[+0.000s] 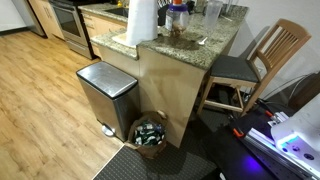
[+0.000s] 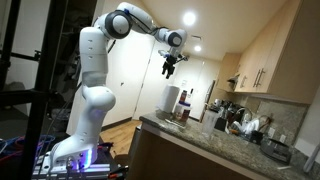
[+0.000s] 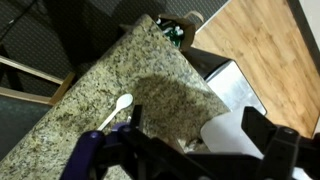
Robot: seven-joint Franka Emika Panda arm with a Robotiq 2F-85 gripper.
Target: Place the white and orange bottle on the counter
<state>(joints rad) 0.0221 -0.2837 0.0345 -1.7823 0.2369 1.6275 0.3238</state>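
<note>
My gripper [image 2: 170,66] hangs high above the granite counter [image 1: 215,40], open and empty. In the wrist view its two dark fingers [image 3: 192,122] frame the counter [image 3: 110,70] far below. A small whitish bottle with orange [image 1: 166,18] seems to stand on the blue-lidded container just beside the tall white paper roll [image 1: 142,22], but it is tiny and unclear. In the wrist view the roll's top [image 3: 225,135] shows between the fingers, and the bottle cannot be made out there.
A blue-lidded container [image 1: 177,10] and glasses crowd the counter's back. A white spoon [image 3: 115,108] lies on the granite. A steel trash bin [image 1: 106,95] and a paper bag [image 1: 150,133] stand at the island's base, with a wooden chair [image 1: 250,65] beside it.
</note>
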